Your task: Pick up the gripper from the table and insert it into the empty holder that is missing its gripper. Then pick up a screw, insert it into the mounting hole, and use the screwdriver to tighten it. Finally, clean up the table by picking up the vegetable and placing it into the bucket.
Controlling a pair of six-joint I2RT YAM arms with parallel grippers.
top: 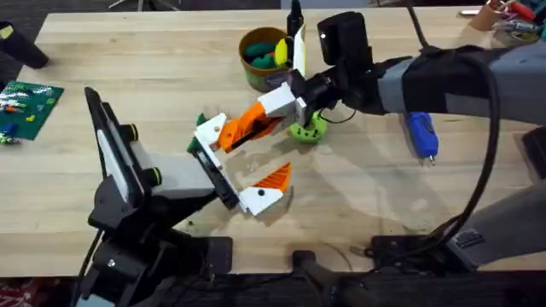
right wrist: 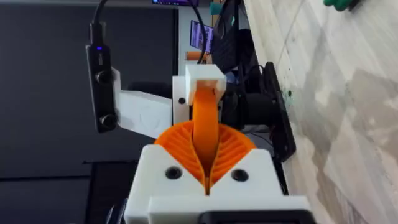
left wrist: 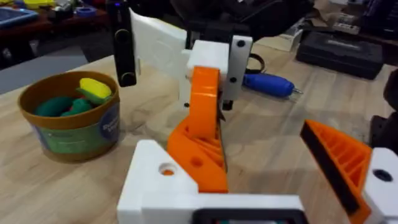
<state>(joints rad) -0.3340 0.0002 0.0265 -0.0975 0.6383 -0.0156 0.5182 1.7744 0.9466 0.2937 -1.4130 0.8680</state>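
The gripper (top: 246,128), an orange ribbed finger, is just left of the frame's middle in the overhead view. The fingers of the right gripper (top: 275,113) are pinching it, and its end is at the holder (top: 218,173). The holder is the white upper mount of the left gripper (top: 242,159), whose two mounts stand wide apart, with one orange finger (top: 275,176) on the lower mount. A small dark green vegetable (top: 201,120) lies just beside the upper mount. The bucket (top: 249,68) stands at the upper middle of the tabletop (top: 153,68) with green and yellow toys inside. Its bluish label (left wrist: 107,127) carries white writing that I cannot read. The blue screwdriver (top: 422,135) lies to the right.
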